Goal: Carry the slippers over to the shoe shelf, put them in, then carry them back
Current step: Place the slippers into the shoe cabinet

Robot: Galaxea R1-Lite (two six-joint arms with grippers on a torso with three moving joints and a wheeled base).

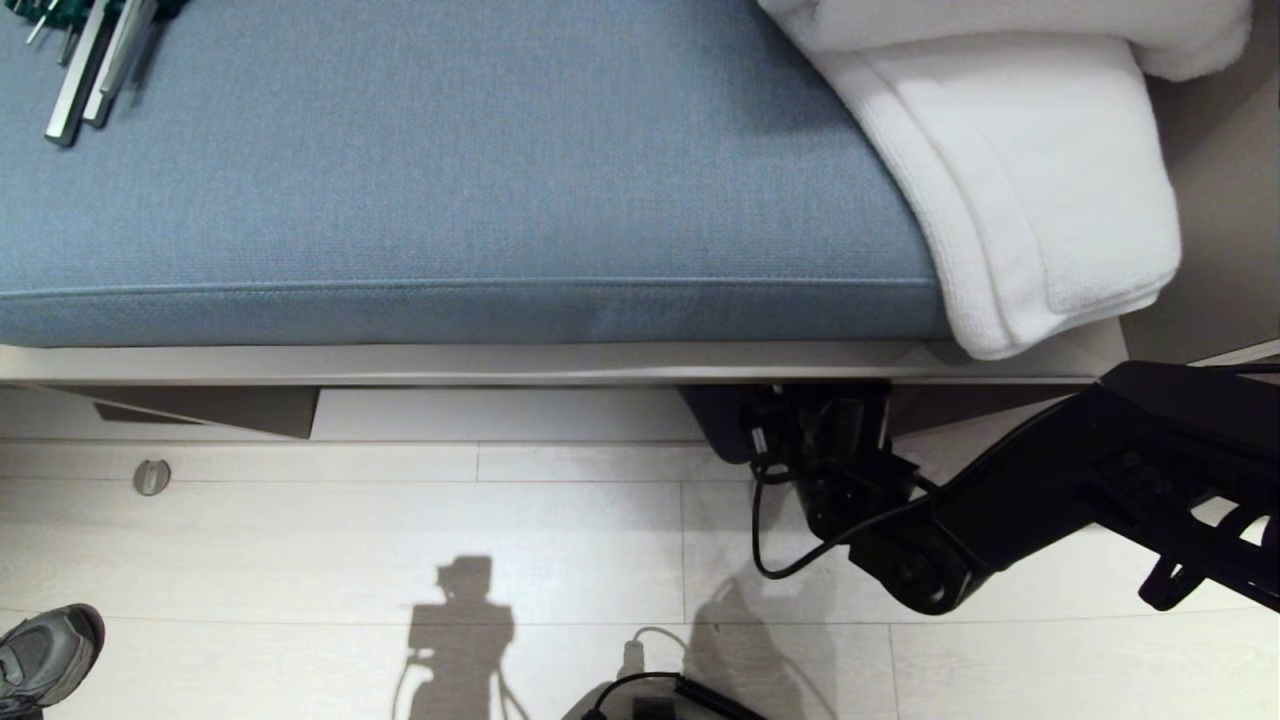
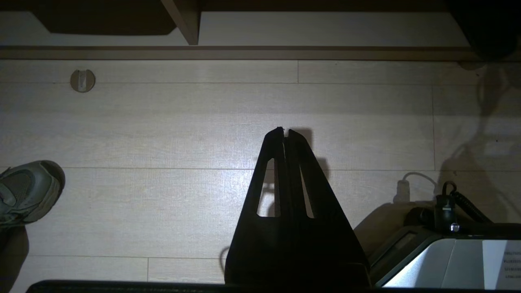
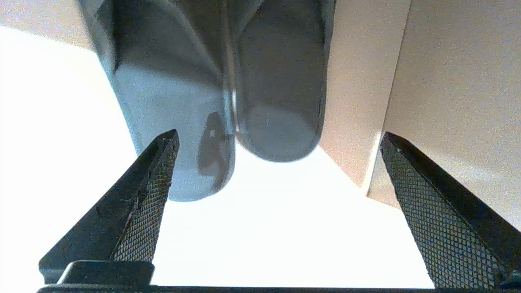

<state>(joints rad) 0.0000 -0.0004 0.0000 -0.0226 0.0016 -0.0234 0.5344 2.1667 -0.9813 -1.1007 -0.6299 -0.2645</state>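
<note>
Here the right gripper point(image 3: 276, 162) is at the mouth of the shelf point(image 3: 447, 81) under the bench point(image 1: 500, 362), its fingers point(image 3: 150, 195) spread wide and holding nothing. The slippers point(image 3: 228, 101) lie straight ahead of them on the shelf's pale base board, side by side and touching, their long axes running away from the gripper into the cubby. The near ends sit just beyond the fingertips: one fingertip is level with the outer edge of the nearer slipper, the other stands well clear beside the shelf's side panel. Closing from this stance would likely catch nothing, so the coming move seems to turn on pushing further in along the slippers' length until both lie between the fingers.

From the head view the right arm point(image 1: 1050, 490) reaches under the bench edge from the right, and a dark slipper edge shows beside the wrist. The side panel close to one finger is the nearest thing that could get in the way, with the bench's underside above.

The left gripper point(image 2: 285, 132) hangs parked over the floor point(image 1: 400, 540), fingers closed and empty, well away from the shelf; the right arm is plainly the nearer. On the bench lie a blue cushion point(image 1: 450, 180), a white towel point(image 1: 1030, 180) and some tools point(image 1: 90, 60). A grey sneaker point(image 1: 45, 655) and a cable point(image 1: 770, 540) lie on the floor.
</note>
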